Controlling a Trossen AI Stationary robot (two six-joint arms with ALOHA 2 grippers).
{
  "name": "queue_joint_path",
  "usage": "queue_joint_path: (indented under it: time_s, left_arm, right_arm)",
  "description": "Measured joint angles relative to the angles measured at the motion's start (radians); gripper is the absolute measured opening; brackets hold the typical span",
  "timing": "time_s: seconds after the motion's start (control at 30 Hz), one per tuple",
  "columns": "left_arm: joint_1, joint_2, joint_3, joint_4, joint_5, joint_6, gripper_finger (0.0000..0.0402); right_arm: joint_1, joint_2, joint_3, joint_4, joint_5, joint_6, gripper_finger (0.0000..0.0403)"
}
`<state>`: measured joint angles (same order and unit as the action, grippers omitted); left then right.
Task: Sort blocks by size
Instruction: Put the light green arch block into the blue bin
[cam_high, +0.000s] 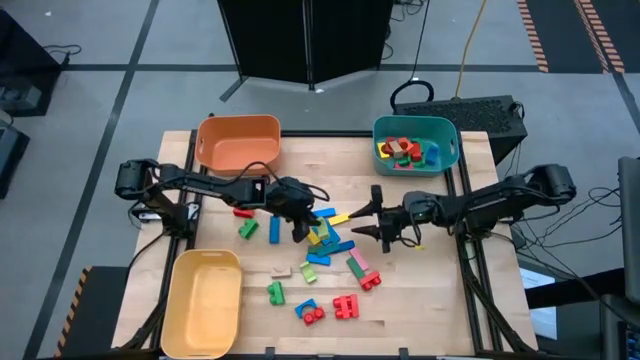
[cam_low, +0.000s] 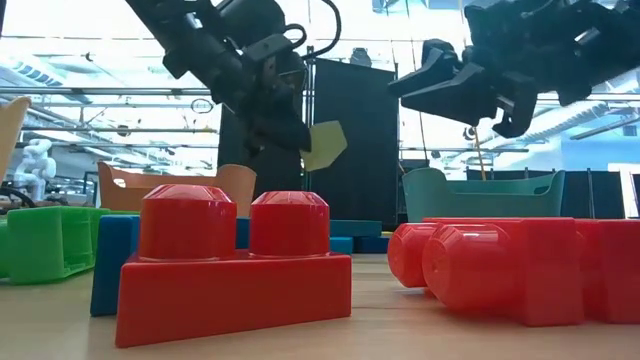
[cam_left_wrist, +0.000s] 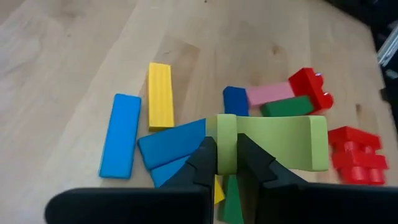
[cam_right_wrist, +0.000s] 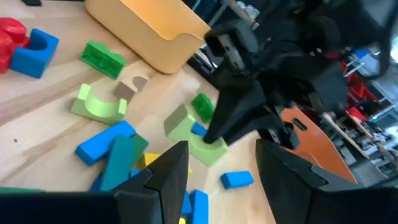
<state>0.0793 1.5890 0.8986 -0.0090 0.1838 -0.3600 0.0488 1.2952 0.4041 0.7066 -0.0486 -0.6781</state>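
Blocks of several colours lie scattered mid-table: blue and yellow bars, green pieces, and red studded bricks toward the near edge. My left gripper hovers over the pile, shut on a light-green block, which the low view shows above the table. My right gripper stands just to its right, above the pile, open with nothing between its fingers. My left gripper pinches the light-green block at one end between its two fingers. The fingers slant down from the table's left side. The rest of the block sticks out sideways past the fingers, and it is lifted clear of the table and the other blocks.
An orange bin stands at the far left. At the far right a teal bin holds several blocks, and a yellow bin stands at the near left. Bare wood lies along the near right of the table.
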Motion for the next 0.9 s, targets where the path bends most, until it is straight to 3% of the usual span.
queue_joint_path:
  time_s: [0.2, 0.37, 0.7, 0.9]
  left_arm:
    - [0.029, 0.000, 0.000, 0.002, 0.020, -0.120, 0.0024]
    - [0.044, 0.000, 0.000, 0.001, 0.031, -0.159, 0.0024]
    - [0.052, 0.000, 0.000, 0.001, 0.056, -0.186, 0.0024]
    - [0.052, 0.000, 0.000, 0.002, 0.070, -0.211, 0.0024]
  right_arm:
    - [0.047, 0.101, 0.111, -0.082, 0.006, -0.027, 0.0176]
    - [0.083, 0.200, 0.199, -0.163, 0.129, -0.078, 0.0181]
    - [0.146, 0.314, 0.316, -0.205, 0.378, -0.138, 0.0284]
    - [0.168, 0.403, 0.350, -0.220, 0.450, -0.184, 0.0287]
